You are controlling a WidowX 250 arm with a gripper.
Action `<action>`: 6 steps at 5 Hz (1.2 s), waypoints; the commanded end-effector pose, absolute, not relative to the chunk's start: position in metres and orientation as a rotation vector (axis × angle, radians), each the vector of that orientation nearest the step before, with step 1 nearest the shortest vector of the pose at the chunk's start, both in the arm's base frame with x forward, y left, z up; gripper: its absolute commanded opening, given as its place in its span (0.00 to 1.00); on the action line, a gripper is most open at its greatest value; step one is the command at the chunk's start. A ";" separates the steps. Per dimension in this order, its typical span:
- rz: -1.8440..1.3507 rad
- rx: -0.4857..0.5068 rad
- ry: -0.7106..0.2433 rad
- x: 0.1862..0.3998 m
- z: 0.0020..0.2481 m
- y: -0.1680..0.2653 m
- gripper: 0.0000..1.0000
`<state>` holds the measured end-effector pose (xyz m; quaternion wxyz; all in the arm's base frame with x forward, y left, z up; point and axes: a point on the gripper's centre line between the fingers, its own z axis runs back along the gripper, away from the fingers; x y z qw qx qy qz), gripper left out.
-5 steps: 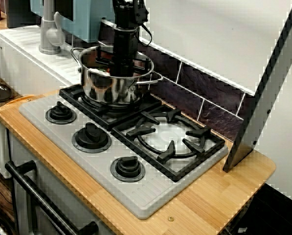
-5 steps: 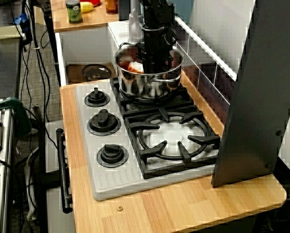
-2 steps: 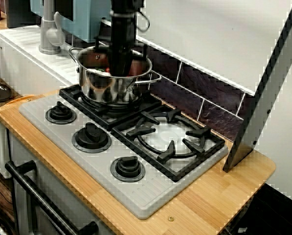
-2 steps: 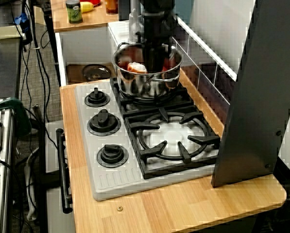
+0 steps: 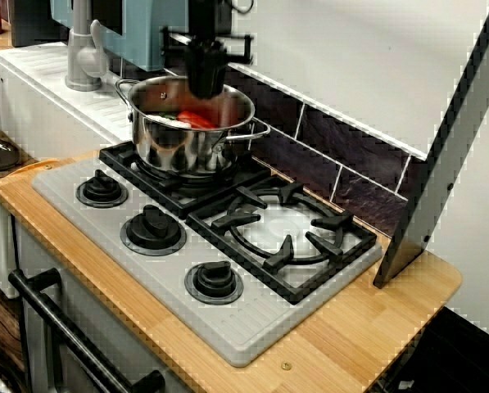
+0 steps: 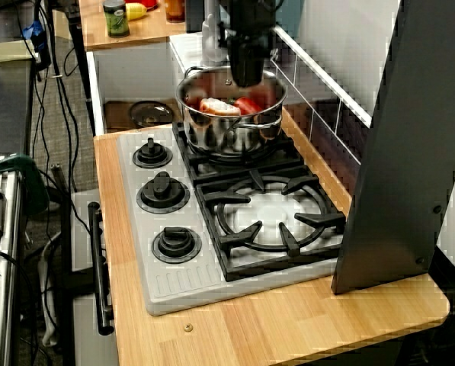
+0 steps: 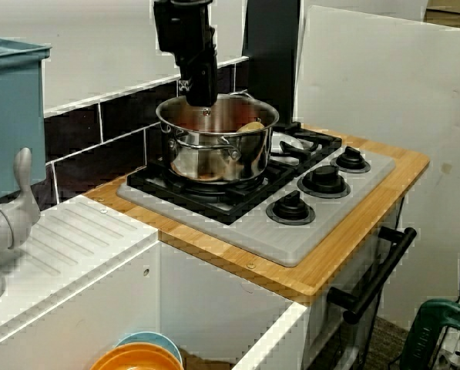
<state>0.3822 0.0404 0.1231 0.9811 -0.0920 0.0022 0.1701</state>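
A steel pot (image 5: 187, 143) with two side handles stands on the far burner of the stove, next to the tiled wall. Inside it lie a red item (image 5: 196, 119) and a pale item (image 6: 218, 107); the view from the sink side shows a yellowish piece (image 7: 251, 126) there too. My black gripper (image 5: 205, 88) hangs straight down just above the pot's rim, over its middle, with nothing hanging from it. It is also in the view from the stove's knob side (image 6: 246, 76) and the sink-side view (image 7: 200, 96). Its fingers read as one dark block, so the gap is unclear.
The near burner grate (image 5: 285, 229) is bare. Three knobs (image 5: 152, 229) line the grey stove front. A tall grey panel (image 5: 441, 164) leans at the counter's end. A faucet (image 5: 82, 49) and a teal box (image 7: 10, 116) stand by the sink. An oven handle (image 6: 99, 267) sticks out below.
The gripper has risen out of the pot to just above its rim. The red item, hidden behind it before, now shows on the pot's bottom.
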 end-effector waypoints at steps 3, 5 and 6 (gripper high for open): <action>0.323 -0.223 -0.108 0.385 0.181 0.053 0.00; 0.319 -0.219 -0.109 0.375 0.172 0.053 0.00; 0.309 -0.206 -0.108 0.371 0.170 0.047 1.00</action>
